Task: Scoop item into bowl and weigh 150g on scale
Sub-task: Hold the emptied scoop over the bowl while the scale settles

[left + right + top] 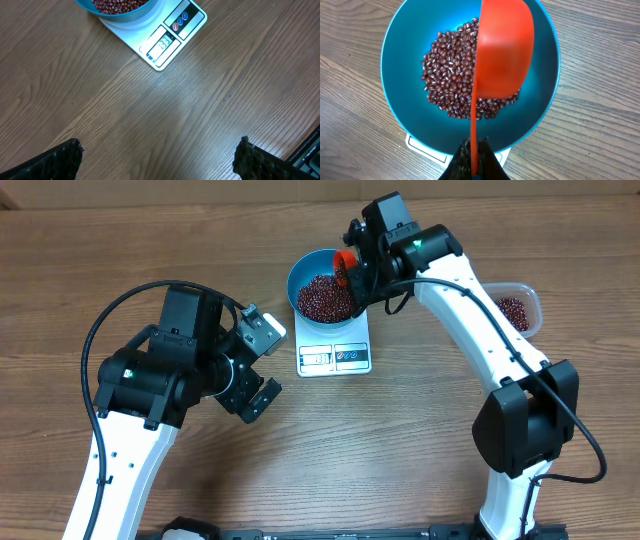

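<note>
Right now my right gripper (474,156) is clenched on the handle of the orange scoop (502,55), which hangs tilted just over the blue bowl (395,105). The beans (445,80) lie heaped in the bottom of that bowl, and the bowl sits on the white scale (335,358). My left gripper (268,365) is spread wide, grasping nothing, above the wooden table (150,110) near the scale's display edge. A clear container (515,310) with more beans stands beside my right arm.
</note>
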You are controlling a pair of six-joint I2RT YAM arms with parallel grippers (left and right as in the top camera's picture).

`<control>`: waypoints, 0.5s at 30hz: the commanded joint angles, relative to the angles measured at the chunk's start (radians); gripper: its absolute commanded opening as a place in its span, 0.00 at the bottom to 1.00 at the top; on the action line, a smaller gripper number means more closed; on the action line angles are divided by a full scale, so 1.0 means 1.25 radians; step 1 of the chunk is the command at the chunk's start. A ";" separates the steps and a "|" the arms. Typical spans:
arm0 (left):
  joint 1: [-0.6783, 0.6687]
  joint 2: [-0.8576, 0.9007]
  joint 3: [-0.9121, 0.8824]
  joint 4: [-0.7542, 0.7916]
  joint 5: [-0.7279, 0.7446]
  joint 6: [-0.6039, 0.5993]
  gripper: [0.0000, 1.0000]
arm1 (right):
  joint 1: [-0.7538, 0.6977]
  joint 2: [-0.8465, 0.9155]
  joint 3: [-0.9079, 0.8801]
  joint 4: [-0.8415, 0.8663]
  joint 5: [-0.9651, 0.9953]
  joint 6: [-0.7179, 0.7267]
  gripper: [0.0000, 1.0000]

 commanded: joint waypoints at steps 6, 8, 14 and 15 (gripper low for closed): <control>0.003 0.005 0.000 0.002 0.016 -0.008 1.00 | 0.035 -0.040 0.029 -0.002 0.030 -0.061 0.04; 0.003 0.005 0.000 0.002 0.016 -0.008 1.00 | 0.045 -0.041 0.029 -0.006 0.066 -0.061 0.04; 0.003 0.005 0.000 0.002 0.016 -0.008 1.00 | 0.070 -0.042 0.029 -0.010 0.125 -0.076 0.04; 0.003 0.005 0.000 0.002 0.016 -0.008 1.00 | 0.072 -0.042 0.029 -0.010 0.125 -0.076 0.04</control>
